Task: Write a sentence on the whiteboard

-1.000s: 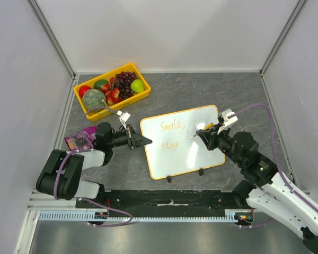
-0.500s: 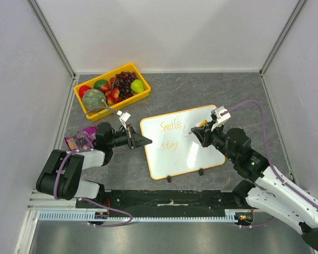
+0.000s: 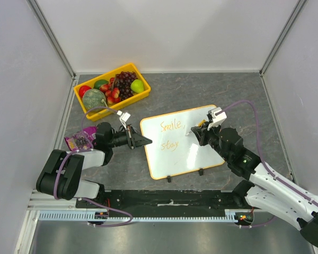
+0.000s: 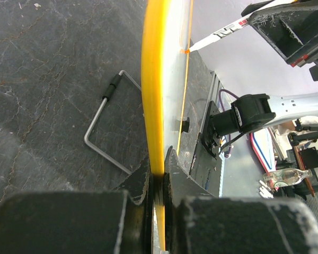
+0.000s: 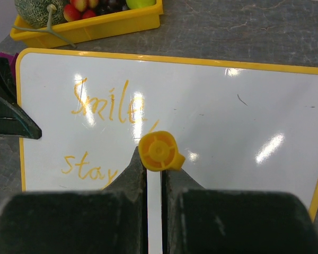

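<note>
The board [image 3: 183, 140] stands tilted on the table [image 3: 244, 95] between the two arms, its black feet [image 3: 169, 179] turned toward the robot. The words [image 5: 108, 106] "Smile," and "stay" are written in thin orange on its left half, and "kind" is not yet there. The board is judged light, stiff and thin. Its glossy face would likely slide under a pressing tip, and the ink would smear if brushed, so it is best held by the rim, clear of the writing. It is held there: the left claw [image 4: 158, 172] is pressed together on the orange rim [image 4: 151, 79] at the left edge, with no gap seen between pads and rim. The right claw [image 5: 153, 165] is pinched on a marker [image 5: 158, 151], whose yellow butt faces the wrist camera. The tip is hidden in that view, but in the left wrist view it appears to meet the board's face. The marker is judged light and hard, so only gentle pressure is called for. A yellow crate [image 3: 132, 67] of fruit sits well apart, at the far left.
</note>
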Controlling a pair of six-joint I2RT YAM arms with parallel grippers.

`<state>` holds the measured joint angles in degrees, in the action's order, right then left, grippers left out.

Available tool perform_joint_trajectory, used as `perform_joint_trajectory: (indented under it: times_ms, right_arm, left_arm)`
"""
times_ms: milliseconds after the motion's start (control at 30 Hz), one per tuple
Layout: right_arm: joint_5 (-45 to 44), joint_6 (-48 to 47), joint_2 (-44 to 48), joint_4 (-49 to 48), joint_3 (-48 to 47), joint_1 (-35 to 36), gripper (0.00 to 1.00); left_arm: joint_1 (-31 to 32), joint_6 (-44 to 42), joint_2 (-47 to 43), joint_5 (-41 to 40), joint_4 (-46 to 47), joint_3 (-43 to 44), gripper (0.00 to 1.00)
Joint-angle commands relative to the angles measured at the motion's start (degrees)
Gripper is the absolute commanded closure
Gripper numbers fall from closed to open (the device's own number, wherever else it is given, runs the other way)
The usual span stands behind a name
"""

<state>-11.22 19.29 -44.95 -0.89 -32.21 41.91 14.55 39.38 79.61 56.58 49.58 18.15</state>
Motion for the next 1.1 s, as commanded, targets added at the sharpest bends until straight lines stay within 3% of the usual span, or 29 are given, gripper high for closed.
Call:
perform_joint_trajectory:
  times_ms: [0, 1067]
  right_arm:
    - [-3.19, -0.48, -0.05, -3.33, 1.27, -0.07, 1.0]
    - [1.64, 2.86, 7.15, 4.75, 7.16, -0.07, 1.0]
  left_arm:
    - [1.27, -9.93, 1.33, -0.68, -3.79, -0.66, 0.98]
    - [1.19, -9.93, 1.16, -0.85, -3.7, -0.75, 0.98]
